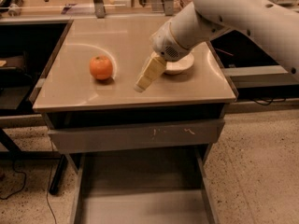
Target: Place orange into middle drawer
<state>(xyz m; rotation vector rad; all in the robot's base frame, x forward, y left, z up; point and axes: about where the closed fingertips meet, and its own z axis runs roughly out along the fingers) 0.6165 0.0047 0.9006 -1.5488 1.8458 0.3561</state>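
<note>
The orange [101, 67] sits on the beige tabletop [70, 92], left of the middle. My gripper [141, 86] hangs from the white arm and points down-left just over the tabletop, a short way to the right of the orange and apart from it. It holds nothing that I can see. The middle drawer [140, 204] is pulled out below the table front, and its plain grey floor shows.
A white bowl [181, 64] stands on the table behind the gripper's wrist. A shut grey drawer front with pale scratch marks [135, 136] sits under the tabletop. A dark shelf is at the left, and cables lie on the speckled floor [261, 171].
</note>
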